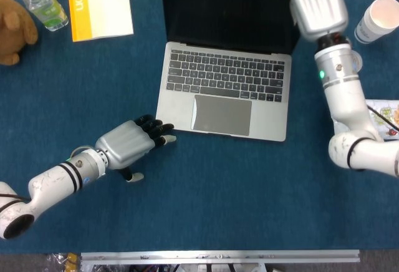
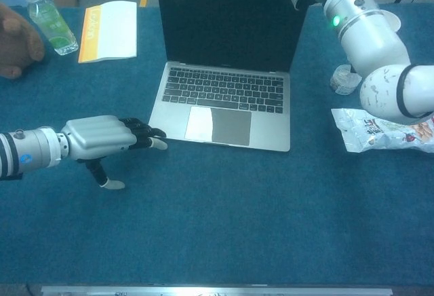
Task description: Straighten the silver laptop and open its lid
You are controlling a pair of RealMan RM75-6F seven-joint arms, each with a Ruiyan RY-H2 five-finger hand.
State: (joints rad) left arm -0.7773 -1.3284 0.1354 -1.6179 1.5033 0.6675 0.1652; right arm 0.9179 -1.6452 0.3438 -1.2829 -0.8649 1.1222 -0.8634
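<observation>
- table [image 1: 218,197]: one, blue cloth top, carries everything.
- laptop [image 1: 224,97]: one, silver, mid-table toward the far side, lid fully up with a dark screen, base edges roughly square to the table edge. Judged stiff metal shell, moderately heavy, smooth so likely to slide on the cloth when pushed; hinge and screen are the fragile parts. Best hold: lid top edge or corner for opening, base side edge or front corner for squaring up.
- right hand [image 1: 317,0]: one, at the lid's top right corner, fingers cut off by the frame edge; cannot tell how open it is or whether it holds the lid.
- left hand [image 1: 128,144]: one, resting on the table just beside the laptop's front left corner, fingers extended together and holding nothing; fingertips close to the base edge, contact unclear.
- booklet [image 1: 100,4]: one, white with a yellow spine, far left.
- teddy bear [image 1: 14,29]: one, brown, at the left edge.
- snack bag [image 2: 380,130]: one, right side.
- water bottle [image 1: 42,4]: one, by the bear.
- paper cup [image 1: 378,19]: one stack, far right.
- small clear lidded cup [image 2: 344,79]: one, near the right arm.
</observation>
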